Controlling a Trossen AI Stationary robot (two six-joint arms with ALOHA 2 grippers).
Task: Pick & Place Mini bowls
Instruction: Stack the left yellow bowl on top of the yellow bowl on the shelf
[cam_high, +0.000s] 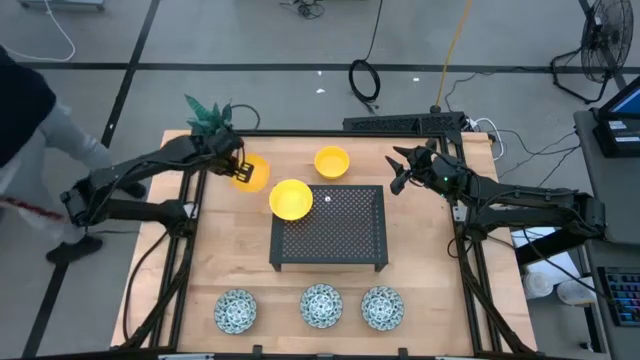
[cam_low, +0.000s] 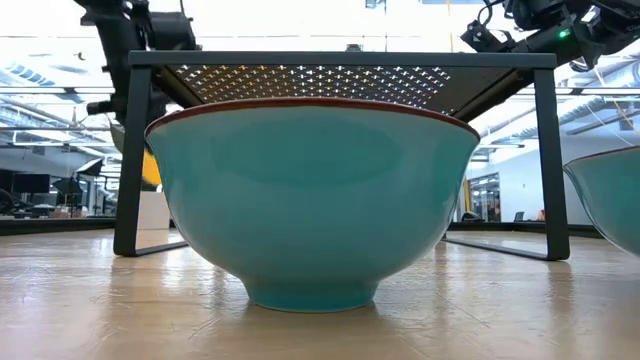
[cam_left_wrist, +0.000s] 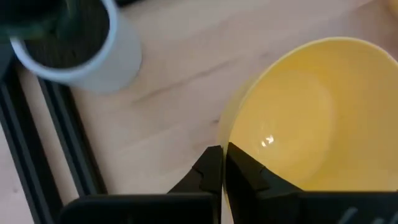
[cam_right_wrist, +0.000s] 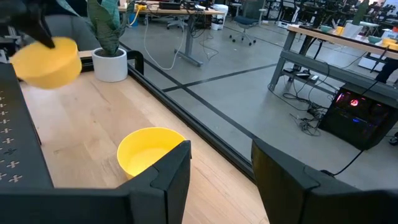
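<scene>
The wooden desk (cam_high: 230, 260) carries a black mesh rack (cam_high: 330, 228) at its middle, running toward the far edge. A white pot (cam_left_wrist: 81, 46) with a green plant (cam_high: 208, 115) stands at the far left corner. The left arm reaches in from the left edge, and its tool (cam_high: 238, 165) sits just beside the plant, its fingers pinched tight on the rim of a yellow bowl (cam_high: 251, 172), which is tilted and raised off the desk. A second yellow bowl (cam_high: 290, 199) rests on the rack's far left corner, overhanging it. A third yellow bowl (cam_high: 331, 162) sits upright on the desk near the far edge, just beyond the rack. Three patterned bowls stand in a row along the near edge: one on the left (cam_high: 236, 311), one at the centre (cam_high: 321, 305), one on the right (cam_high: 382, 307). The right arm comes in from the right edge; its tool (cam_high: 397, 172) hangs above the far right part of the desk, fingers apart and holding nothing, well clear of the bowls.
</scene>
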